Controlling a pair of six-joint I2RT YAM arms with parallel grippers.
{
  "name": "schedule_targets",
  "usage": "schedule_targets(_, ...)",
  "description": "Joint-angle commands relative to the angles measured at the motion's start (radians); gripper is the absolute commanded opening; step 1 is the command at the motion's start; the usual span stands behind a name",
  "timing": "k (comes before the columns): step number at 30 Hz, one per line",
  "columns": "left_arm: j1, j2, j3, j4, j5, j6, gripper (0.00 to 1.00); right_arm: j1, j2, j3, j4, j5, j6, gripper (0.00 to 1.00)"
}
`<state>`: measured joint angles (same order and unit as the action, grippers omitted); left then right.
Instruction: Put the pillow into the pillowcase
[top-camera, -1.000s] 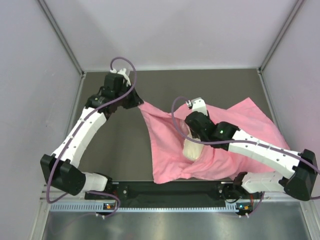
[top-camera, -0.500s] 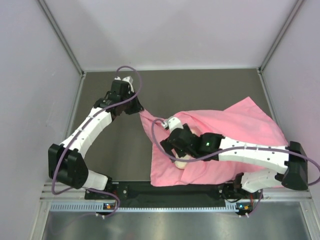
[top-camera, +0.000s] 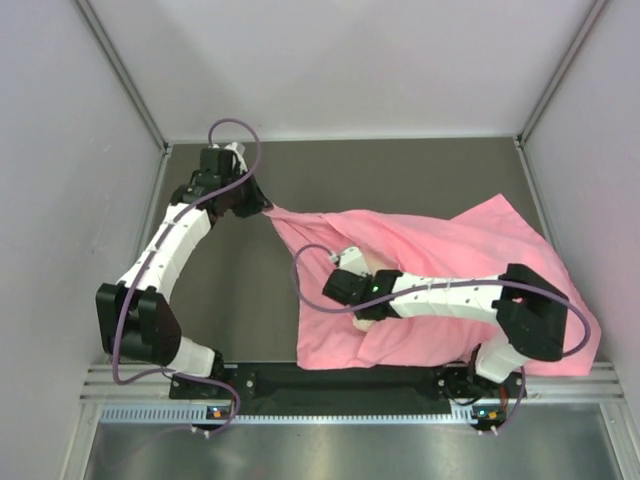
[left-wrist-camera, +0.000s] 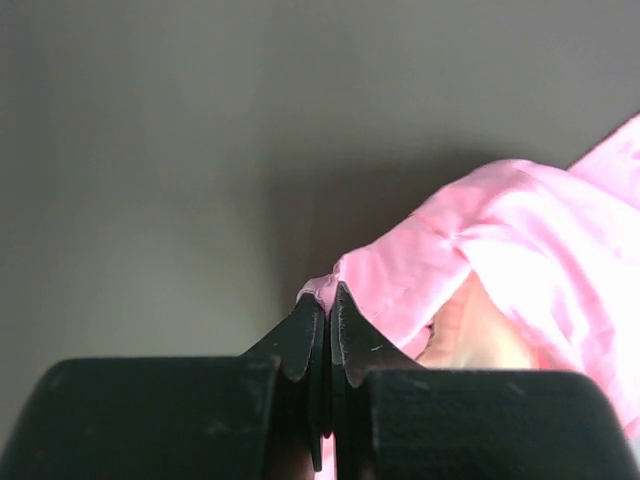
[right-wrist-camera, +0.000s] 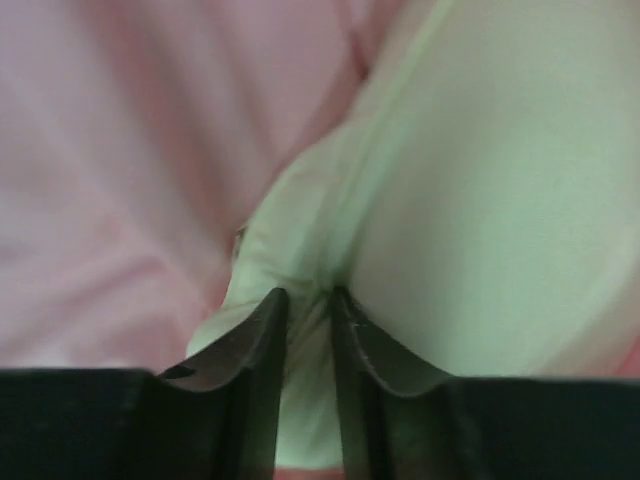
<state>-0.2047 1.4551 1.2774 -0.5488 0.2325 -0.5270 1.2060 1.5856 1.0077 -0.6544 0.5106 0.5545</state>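
The pink pillowcase lies spread over the middle and right of the table. My left gripper is shut on its far-left corner and holds it stretched; the wrist view shows the pink hem pinched between the jaws. My right gripper is closing on a fold of the cream pillow, inside the case's open left side. In the top view only a small cream patch of the pillow shows under the right wrist; the rest is hidden by fabric and arm.
The dark table is walled by grey panels at left, right and back. The case's near edge lies close to the black rail at the front. The right arm lies across the case.
My right gripper has moved left and toward the near side down onto the pillow. My left gripper has pulled the case corner a little to the left, stretching it.
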Motion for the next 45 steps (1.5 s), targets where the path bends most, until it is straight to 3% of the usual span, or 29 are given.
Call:
schedule_targets(1,0.093,0.008,0.045,0.023,-0.022,0.027,0.00,-0.123,-0.134,-0.143,-0.136,0.115,0.197,0.20)
schedule_targets(5,0.133,0.007,0.028,0.039,-0.027,0.032,0.00,-0.181,-0.313,-0.224,-0.119,0.124,0.232,0.09)
schedule_targets(7,0.133,0.011,0.023,0.043,0.054,0.028,0.02,-0.184,-0.348,-0.215,-0.110,0.117,0.214,0.06)
schedule_targets(10,0.107,-0.021,-0.012,0.041,0.084,0.030,0.65,-0.184,-0.323,-0.167,-0.116,0.105,0.182,0.01)
schedule_targets(11,0.091,-0.041,-0.026,0.039,0.067,0.032,0.75,-0.183,-0.316,-0.156,-0.116,0.103,0.177,0.00)
schedule_targets(14,0.027,-0.137,-0.110,0.038,0.025,0.030,0.86,-0.184,-0.296,-0.121,-0.091,0.088,0.154,0.00)
schedule_targets(17,-0.030,-0.241,-0.234,0.050,0.015,-0.002,0.87,-0.184,-0.265,-0.078,-0.071,0.086,0.137,0.00)
schedule_targets(23,-0.307,-0.450,-0.539,0.113,-0.090,-0.131,0.87,-0.203,-0.222,-0.001,-0.045,0.077,0.111,0.00)
schedule_targets(31,-0.412,-0.679,-0.774,0.062,-0.128,-0.252,0.87,-0.206,-0.234,-0.007,-0.013,0.052,0.113,0.04)
schedule_targets(36,-0.559,-0.667,-0.838,0.102,-0.176,-0.347,0.87,-0.206,-0.254,-0.023,-0.005,0.052,0.125,0.09)
schedule_targets(45,-0.820,-0.504,-0.931,0.289,-0.269,-0.505,0.81,-0.212,-0.308,-0.046,-0.008,0.049,0.122,0.17)
